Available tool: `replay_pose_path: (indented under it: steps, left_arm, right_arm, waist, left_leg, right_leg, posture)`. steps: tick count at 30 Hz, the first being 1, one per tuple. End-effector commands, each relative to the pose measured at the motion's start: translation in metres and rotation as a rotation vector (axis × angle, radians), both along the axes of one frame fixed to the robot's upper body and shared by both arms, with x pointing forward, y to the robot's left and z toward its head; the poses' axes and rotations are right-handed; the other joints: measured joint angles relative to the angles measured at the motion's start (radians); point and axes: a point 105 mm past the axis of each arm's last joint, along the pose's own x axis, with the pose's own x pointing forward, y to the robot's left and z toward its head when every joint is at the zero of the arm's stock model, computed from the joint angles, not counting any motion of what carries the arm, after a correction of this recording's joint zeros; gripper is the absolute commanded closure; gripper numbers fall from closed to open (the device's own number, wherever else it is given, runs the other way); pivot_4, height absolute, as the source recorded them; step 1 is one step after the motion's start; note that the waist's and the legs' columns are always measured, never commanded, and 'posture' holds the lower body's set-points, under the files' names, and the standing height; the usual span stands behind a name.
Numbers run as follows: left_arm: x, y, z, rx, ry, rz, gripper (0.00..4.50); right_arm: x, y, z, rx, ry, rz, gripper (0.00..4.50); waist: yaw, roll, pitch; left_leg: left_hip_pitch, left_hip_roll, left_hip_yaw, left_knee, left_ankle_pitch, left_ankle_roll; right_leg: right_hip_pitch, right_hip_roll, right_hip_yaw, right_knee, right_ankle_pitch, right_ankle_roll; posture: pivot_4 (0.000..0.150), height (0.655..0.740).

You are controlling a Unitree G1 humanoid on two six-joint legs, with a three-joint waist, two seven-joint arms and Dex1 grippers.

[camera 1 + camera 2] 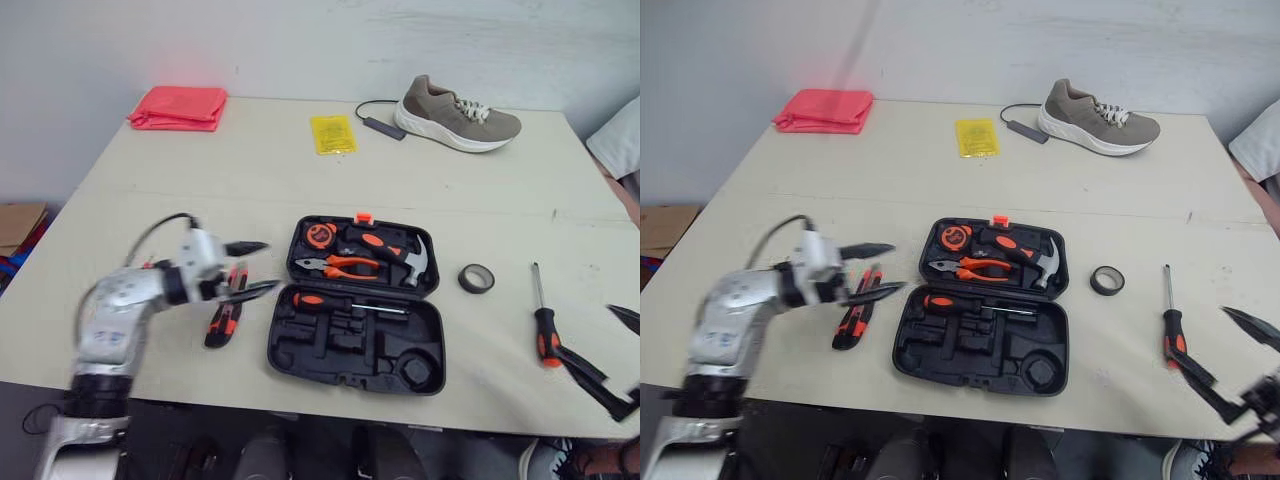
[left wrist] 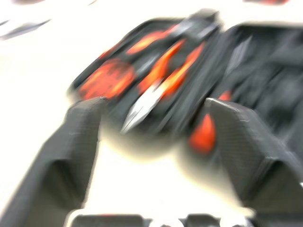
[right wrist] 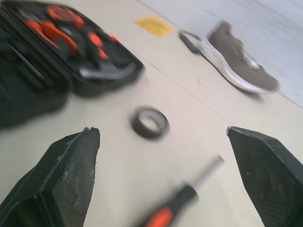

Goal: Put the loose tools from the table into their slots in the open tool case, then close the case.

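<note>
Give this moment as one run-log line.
tool case: open | left gripper: fingers open, by orange-black tool beside case | right gripper: fingers open, by screwdriver | tape roll: loose on table

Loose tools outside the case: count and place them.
3. Orange-and-black tool left of the case, by the left gripper; tape roll right of the case; screwdriver farther right, near the right gripper. A red item is mostly hidden behind the left arm.

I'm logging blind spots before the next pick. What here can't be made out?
- Orange-handled tool beside the case: type unclear, partly covered by left claw, eye views.
- Red item: mostly hidden behind left arm, left eye view.
- Case contents: blurred in left wrist view.
- Screwdriver handle: cut off by the picture's edge, right wrist view.
</note>
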Motion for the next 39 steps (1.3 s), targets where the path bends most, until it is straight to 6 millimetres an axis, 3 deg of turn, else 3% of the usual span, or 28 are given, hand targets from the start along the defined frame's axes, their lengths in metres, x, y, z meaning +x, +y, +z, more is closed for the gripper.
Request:
replay_pose_path:
  steps: [1, 7, 12, 14, 16, 19, 23, 26, 27, 30, 32, 36, 39]
  left_arm:
    - [-0.009, 0.08, 0.017, 0.004, -0.054, 0.258, 0.05]
    - [-0.05, 0.194, 0.009, 0.026, 0.037, 0.624, 0.05]
    - [-0.096, 0.265, 0.005, 0.04, 0.071, 0.925, 0.05]
    - [-0.107, 0.273, -0.002, 0.05, 0.091, 0.962, 0.05]
    - [-0.111, 0.267, -0.012, 0.092, 0.126, 0.906, 0.05]
    - [-0.101, 0.257, -0.008, 0.05, 0.083, 0.862, 0.05]
    - [-0.073, 0.221, -0.002, 0.002, 0.028, 0.697, 0.05]
    - [-0.041, 0.165, 0.01, -0.023, -0.029, 0.481, 0.05]
    - [-0.036, 0.154, 0.013, -0.017, -0.041, 0.44, 0.05]
    - [-0.018, 0.092, 0.027, -0.062, -0.073, 0.236, 0.05]
    - [-0.018, 0.063, 0.031, -0.076, -0.053, 0.118, 0.05]
    - [-0.037, -0.014, 0.03, -0.082, 0.086, -0.242, 0.05]
    - [-0.047, -0.05, 0.033, -0.094, 0.116, -0.395, 0.05]
  right_arm:
    - [-0.033, -0.043, 0.0, -0.04, -0.022, -0.191, 0.0]
    - [-0.08, -0.091, -0.017, -0.017, -0.003, -0.454, 0.0]
    - [-0.114, -0.113, -0.028, 0.014, 0.007, -0.622, 0.0]
    - [-0.121, -0.115, -0.031, 0.02, 0.004, -0.65, 0.0]
    - [-0.12, -0.113, -0.033, 0.023, -0.005, -0.646, 0.0]
    - [-0.109, -0.108, -0.033, 0.046, -0.043, -0.629, 0.0]
    - [-0.088, -0.093, -0.029, 0.085, -0.1, -0.583, 0.0]
    - [-0.062, -0.067, -0.023, 0.164, -0.12, -0.55, 0.0]
    - [-0.057, -0.061, -0.022, 0.176, -0.114, -0.545, 0.0]
    - [-0.036, -0.039, -0.022, 0.235, -0.017, -0.56, 0.0]
    - [-0.028, -0.029, -0.019, 0.272, 0.03, -0.582, 0.0]
    - [-0.003, -0.002, -0.011, 0.386, 0.12, -0.559, 0.0]
    - [0.013, 0.009, -0.012, 0.434, 0.19, -0.544, 0.0]
  waist:
    - [-0.002, 0.0, 0.0]
    - [-0.017, 0.001, 0.001]
    - [-0.02, 0.0, 0.0]
    - [-0.019, 0.0, 0.0]
    - [-0.019, 0.0, 0.0]
    - [-0.017, -0.001, -0.001]
    - [-0.013, 0.0, -0.001]
    - [-0.009, 0.0, -0.001]
    - [-0.01, 0.001, -0.001]
    - [-0.015, 0.004, -0.001]
    - [-0.018, 0.003, -0.001]
    - [-0.036, 0.003, -0.001]
    - [-0.039, 0.003, -0.001]
  left_leg:
    - [0.0, 0.0, 0.0, 0.0, -0.001, 0.0]
    - [0.0, 0.002, 0.001, 0.0, -0.004, -0.001]
    - [0.0, 0.001, 0.002, -0.005, -0.006, -0.006]
    - [0.0, 0.0, 0.003, -0.009, -0.004, -0.007]
    - [0.002, -0.002, 0.004, -0.014, -0.002, -0.008]
    - [0.007, -0.002, 0.005, -0.016, -0.002, -0.008]
    - [0.009, -0.002, 0.005, -0.017, -0.002, -0.009]
    - [0.008, -0.003, 0.005, -0.017, -0.002, -0.01]
    - [0.008, -0.003, 0.005, -0.017, -0.002, -0.01]
    - [0.006, -0.003, 0.005, -0.017, -0.002, -0.01]
    - [0.005, -0.003, 0.006, -0.017, -0.001, -0.01]
    - [-0.001, -0.003, 0.008, -0.016, 0.004, -0.011]
    - [-0.003, -0.003, 0.007, -0.016, 0.008, -0.01]
  right_leg:
    - [0.0, 0.0, 0.0, 0.0, 0.0, 0.0]
    - [-0.001, -0.003, 0.0, -0.002, 0.0, -0.001]
    - [-0.007, -0.007, 0.0, 0.0, -0.002, -0.004]
    - [-0.008, -0.008, 0.001, 0.0, -0.002, -0.004]
    - [-0.008, -0.011, 0.001, 0.0, -0.002, -0.004]
    - [-0.007, -0.011, 0.002, 0.0, -0.002, -0.004]
    - [-0.007, -0.012, 0.002, 0.0, -0.002, -0.004]
    - [-0.004, -0.013, 0.002, 0.001, -0.002, -0.004]
    - [-0.004, -0.013, 0.002, 0.001, -0.002, -0.004]
    - [-0.005, -0.013, 0.002, 0.001, -0.002, -0.004]
    - [-0.006, -0.012, 0.002, 0.001, -0.002, -0.004]
    - [-0.012, -0.01, 0.004, 0.002, -0.002, -0.004]
    - [-0.013, -0.009, 0.003, 0.003, -0.002, -0.003]
  posture:
    - [0.15, 0.74]
    - [0.15, 0.74]
    - [0.15, 0.74]
    - [0.15, 0.74]
    - [0.15, 0.74]
    - [0.15, 0.74]
    - [0.15, 0.74]
    - [0.15, 0.74]
    - [0.15, 0.74]
    - [0.15, 0.74]
    - [0.15, 0.74]
    - [0.15, 0.74]
    - [0.15, 0.74]
